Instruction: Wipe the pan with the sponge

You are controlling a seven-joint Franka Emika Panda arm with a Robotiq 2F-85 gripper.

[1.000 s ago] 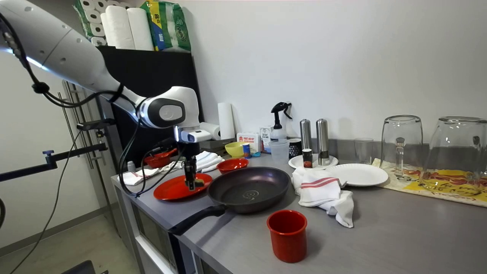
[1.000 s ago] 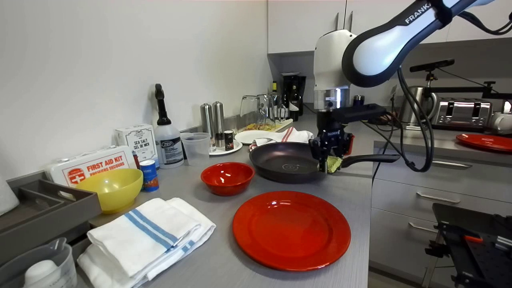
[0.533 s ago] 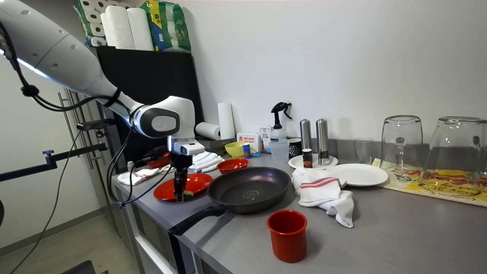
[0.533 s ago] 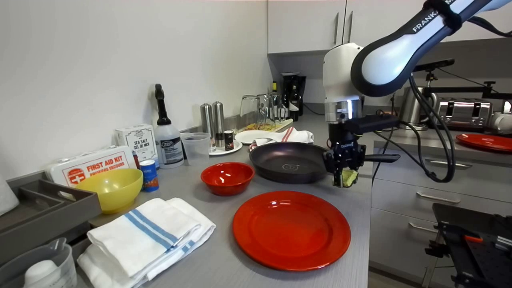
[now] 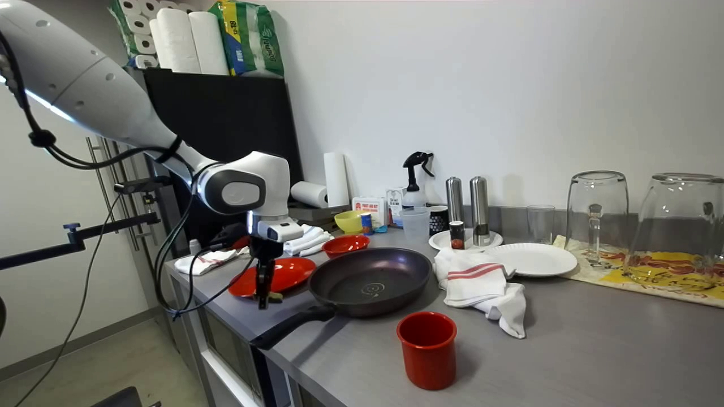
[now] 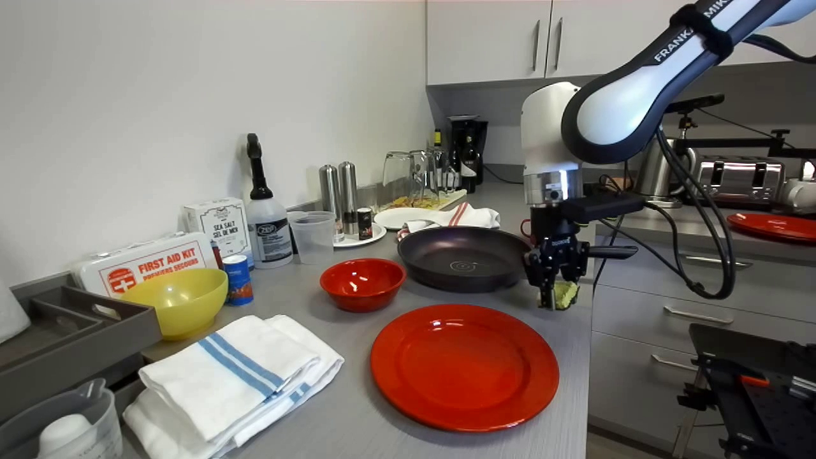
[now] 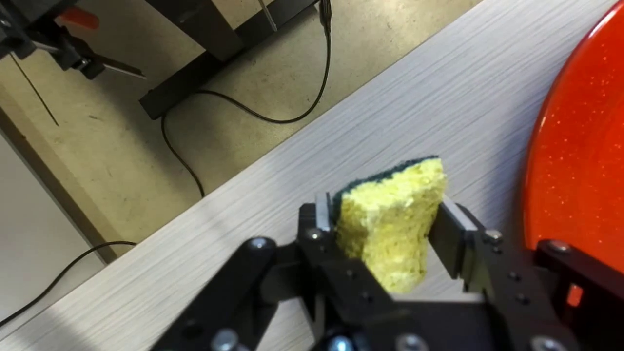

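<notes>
The hand (image 7: 390, 213) clamps the sponge (image 7: 397, 234) near the front edge of the counter (image 7: 438, 97), where loosening could drop it to the floor (image 7: 273, 83).

In an exterior view: white case (image 6: 150, 257), lettered FIRST AID KIT in large red capitals, PREMIERS SECOURS in smaller ones, with a round red emblem (image 6: 122, 279) bearing a white cross; white carton (image 6: 220, 226), marked SEA SALT over SEL DE MER; spray bottle (image 6: 271, 229), marked ZEP; robot arm (image 6: 612, 121), marked FRANKA, next word partly hidden by a black band (image 6: 701, 30). In an exterior view: green, yellow and blue plastic pack (image 5: 249, 39), marked Bounty, figures 12 and 18. Finer print on carton and spray bottle: too small to read.
</notes>
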